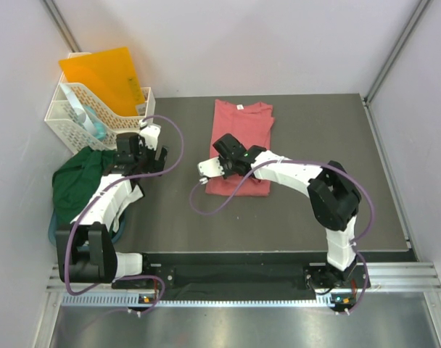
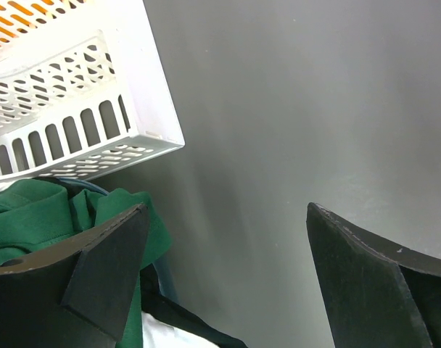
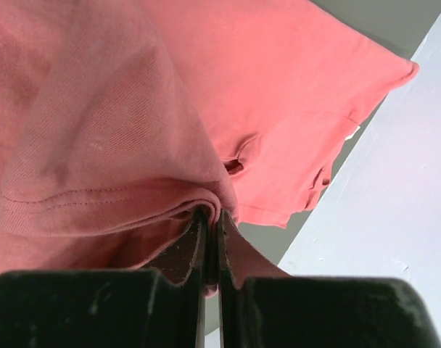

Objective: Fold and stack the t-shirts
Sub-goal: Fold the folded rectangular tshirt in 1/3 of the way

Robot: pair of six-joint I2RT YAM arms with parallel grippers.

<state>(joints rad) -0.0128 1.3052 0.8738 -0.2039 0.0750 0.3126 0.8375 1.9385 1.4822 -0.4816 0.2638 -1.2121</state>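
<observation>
The salmon-pink t-shirt [image 1: 242, 127] lies partly folded on the dark table [image 1: 322, 145], its collar towards the far edge. My right gripper [image 1: 226, 148] sits over its near-left part, shut on a raised fold of the pink cloth [image 3: 133, 145]; the pinch shows at my right gripper [image 3: 212, 217] in the wrist view. The dark green t-shirt [image 1: 79, 177] is heaped at the table's left edge, and it shows as the green t-shirt [image 2: 32, 217] beside one finger. My left gripper [image 1: 144, 145] hangs just right of that heap, and the left gripper [image 2: 224, 210] is open with bare table and the edge of the heaped cloth between its fingers.
A white plastic basket [image 1: 68, 119] holding an orange folder [image 1: 104, 72] stands at the far left corner; the basket's wall [image 2: 83, 109] is close above my left gripper. A blue rim [image 2: 162, 279] peeks out under the green cloth. White walls close in the table.
</observation>
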